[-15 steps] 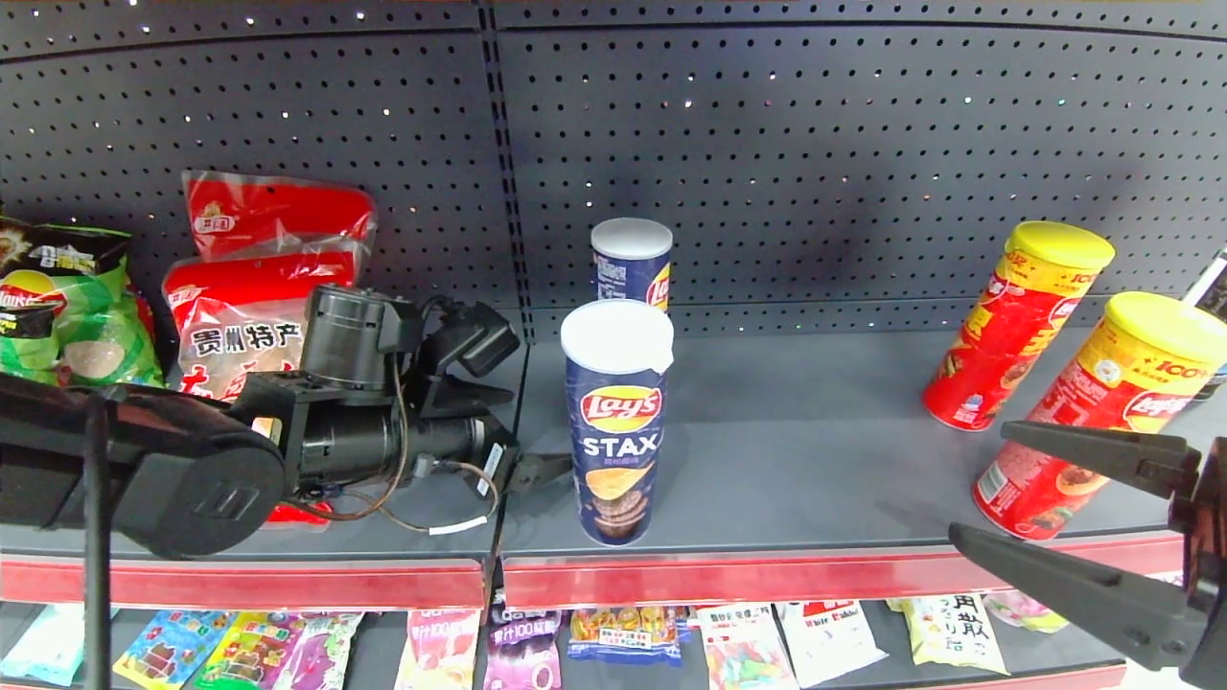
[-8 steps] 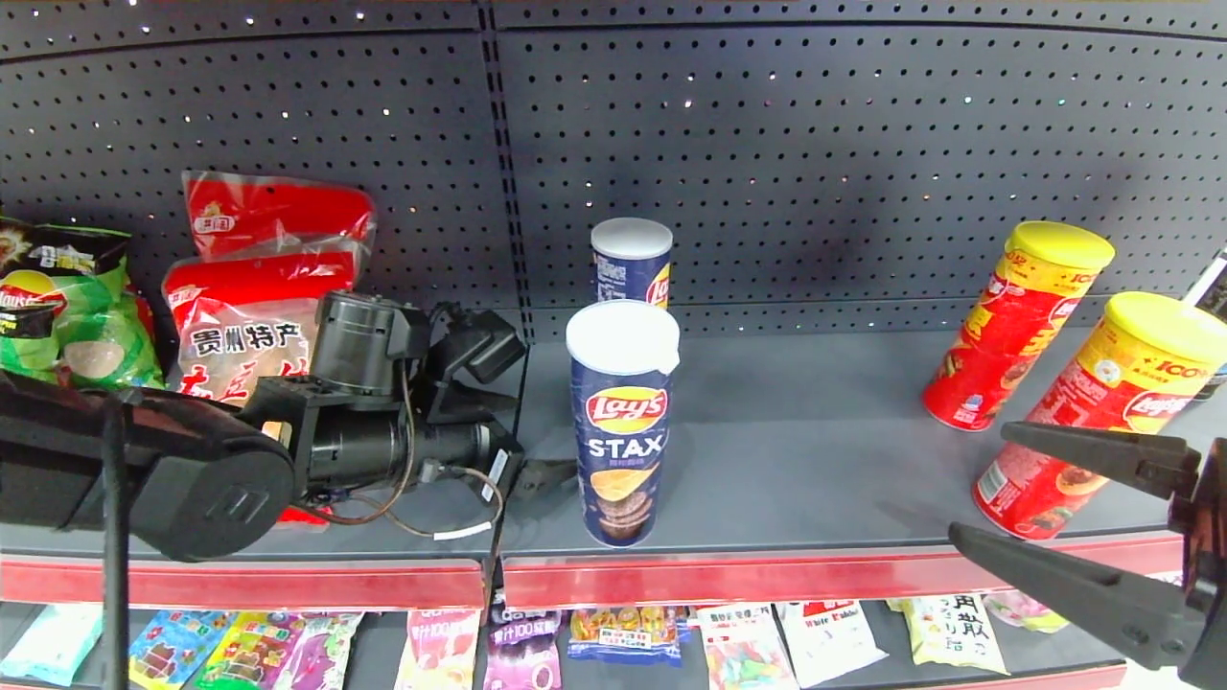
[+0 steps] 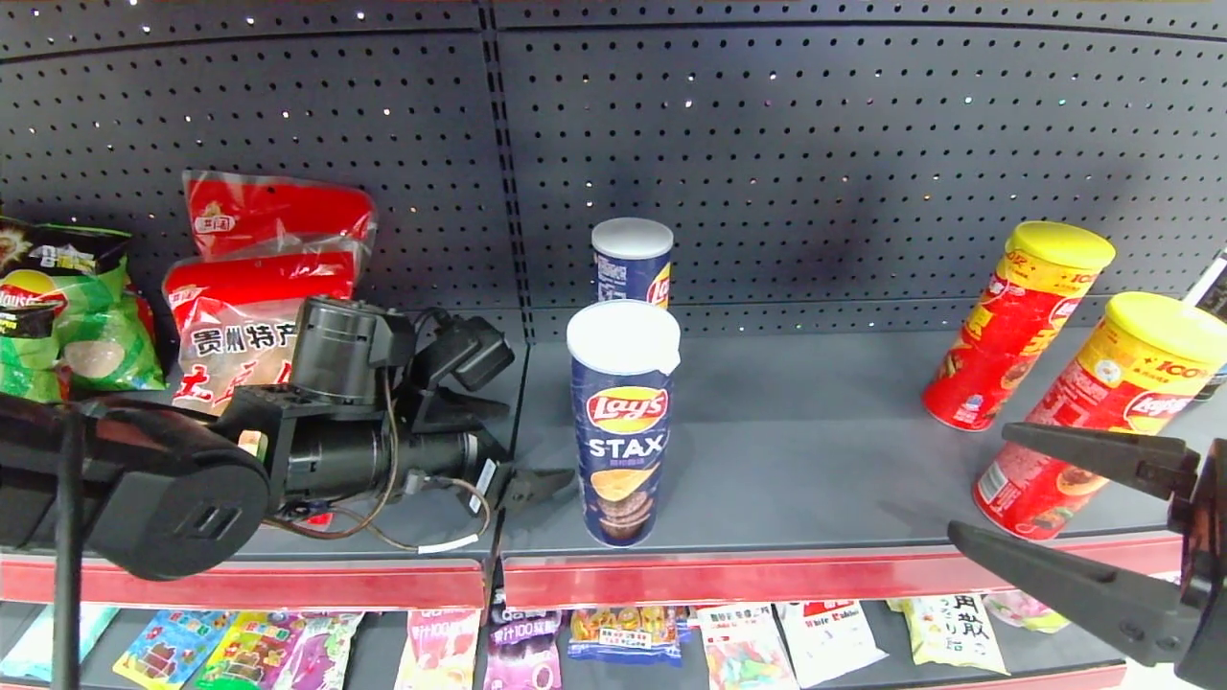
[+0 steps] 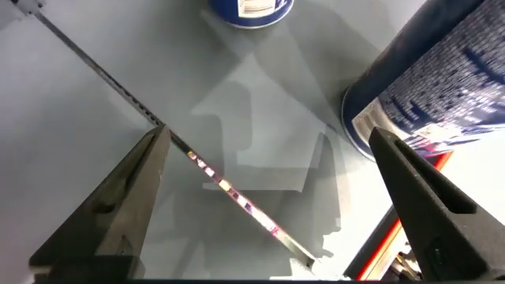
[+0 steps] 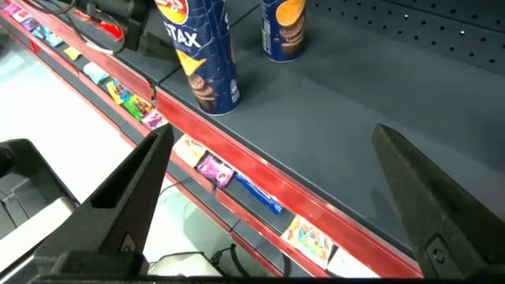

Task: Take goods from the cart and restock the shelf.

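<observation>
Perforated dark pegboard forms the back wall, and below it we see the grey shelf with its red front rail.

The left gripper lies low over the shelf near the front edge. Its fingers are spread wide and hold nothing. We see it just to the left of the front blue can, level with the can's base. In the left wrist view one finger is close beside that can, which stands outside the gap.

The right gripper hangs in front of the rail at the right end. Its fingers are also spread apart and empty.

Two red cans with yellow lids stand on the right part of the shelf, one behind the other, both leaning in the head view.

The front blue can stands upright near the rail, at mid shelf. The rear blue can stands upright behind it, near the pegboard.

Red bags lean against the back wall on the left, with a green chip bag beside them at the far left.

Small packets lie in a row on the lower shelf.
</observation>
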